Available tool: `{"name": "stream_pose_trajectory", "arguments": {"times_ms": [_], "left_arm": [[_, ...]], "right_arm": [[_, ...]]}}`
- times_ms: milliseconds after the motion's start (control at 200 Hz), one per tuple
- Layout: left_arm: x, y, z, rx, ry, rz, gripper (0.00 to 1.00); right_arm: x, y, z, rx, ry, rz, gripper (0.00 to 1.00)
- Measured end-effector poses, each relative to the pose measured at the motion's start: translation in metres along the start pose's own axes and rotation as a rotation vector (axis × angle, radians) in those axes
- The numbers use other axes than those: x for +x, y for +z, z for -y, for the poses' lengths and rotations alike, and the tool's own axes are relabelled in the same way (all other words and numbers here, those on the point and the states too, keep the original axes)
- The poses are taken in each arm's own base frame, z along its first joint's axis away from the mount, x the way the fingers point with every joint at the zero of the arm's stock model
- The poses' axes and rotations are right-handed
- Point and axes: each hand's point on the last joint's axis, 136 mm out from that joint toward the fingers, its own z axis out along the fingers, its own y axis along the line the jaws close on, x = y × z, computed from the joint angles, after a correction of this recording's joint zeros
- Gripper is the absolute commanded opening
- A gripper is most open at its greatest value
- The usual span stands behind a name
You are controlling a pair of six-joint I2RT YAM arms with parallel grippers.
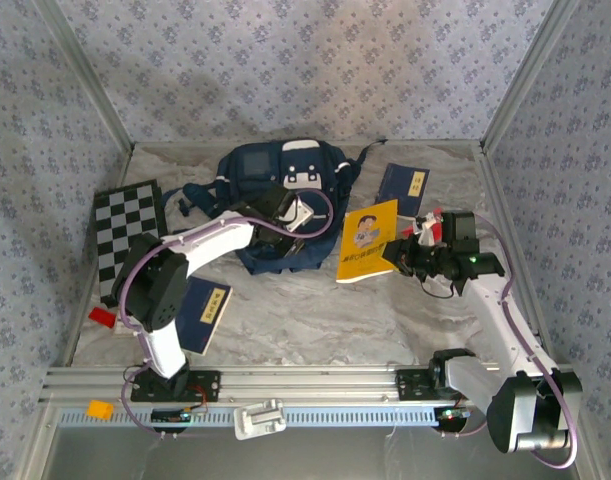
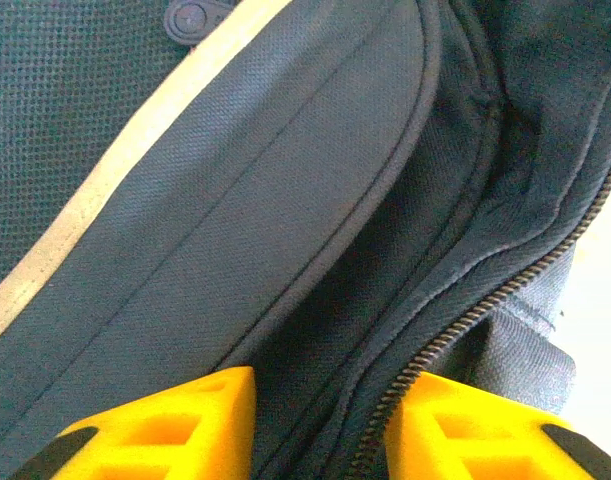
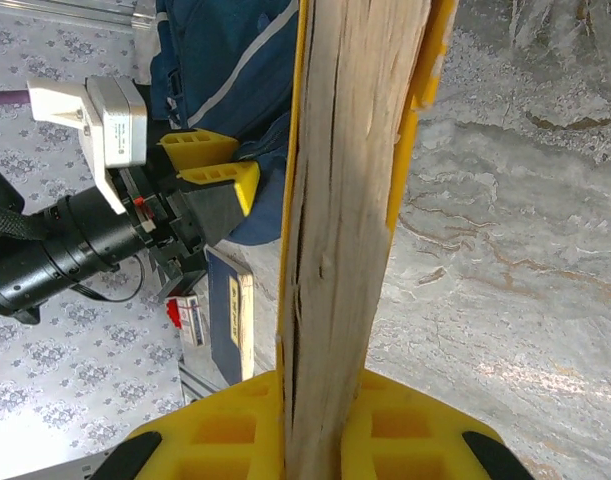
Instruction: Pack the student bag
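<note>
Left wrist: bag (image 2: 285, 200) fabric between the left gripper (image 2: 320, 390) fingers.
Fold and zipper (image 2: 455, 330) lying in the gap between the two yellow fingers, pale stripe (image 2: 115, 190) up and left of them; pinched or merely straddled, cannot tell. Seen from the right wrist, right gripper (image 3: 320, 385) pressed onto the yellow book (image 3: 345, 180), page edge upright and straight out from the jaws, bag beyond and left of it. From the top external view, bag right under and around the left jaws, well left of the right ones.
</note>
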Motion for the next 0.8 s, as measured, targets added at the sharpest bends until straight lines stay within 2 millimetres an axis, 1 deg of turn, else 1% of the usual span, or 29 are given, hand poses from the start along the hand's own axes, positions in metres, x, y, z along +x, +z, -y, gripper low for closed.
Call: {"name": "stream_pose_trajectory", "arguments": {"times_ms": [85, 170, 225, 280, 385, 550, 620, 720, 800], "left_arm": [[-0.001, 0.000, -0.002, -0.002, -0.002, 0.001, 0.31], [-0.002, 0.002, -0.002, 0.000, -0.003, -0.004, 0.27], [-0.002, 0.003, -0.001, 0.007, 0.001, -0.007, 0.26], [-0.002, 0.003, 0.000, 0.015, -0.001, -0.009, 0.26], [-0.004, 0.001, 0.001, 0.022, -0.007, -0.010, 0.31], [-0.019, -0.005, 0.001, 0.031, -0.019, 0.029, 0.32], [-0.022, -0.006, 0.001, 0.031, -0.019, 0.039, 0.32], [-0.023, -0.004, 0.001, 0.030, -0.021, 0.038, 0.29], [-0.026, 0.001, 0.000, 0.030, -0.023, 0.034, 0.25]], "right_arm": [[0.000, 0.000, 0.000, 0.000, 0.001, 0.001, 0.00], [-0.001, 0.000, 0.000, 0.000, 0.002, 0.002, 0.00], [-0.001, 0.000, 0.000, 0.001, 0.002, 0.002, 0.00], [-0.001, 0.000, 0.001, 0.001, 0.002, 0.003, 0.00], [-0.001, -0.001, 0.001, 0.000, 0.005, 0.004, 0.00], [-0.002, 0.000, 0.000, -0.001, 0.005, 0.006, 0.00], [-0.003, 0.001, 0.001, 0.000, 0.008, 0.005, 0.00], [-0.003, 0.002, 0.002, 0.002, 0.013, 0.003, 0.00], [-0.004, 0.002, 0.002, 0.002, 0.012, 0.003, 0.00]]}}
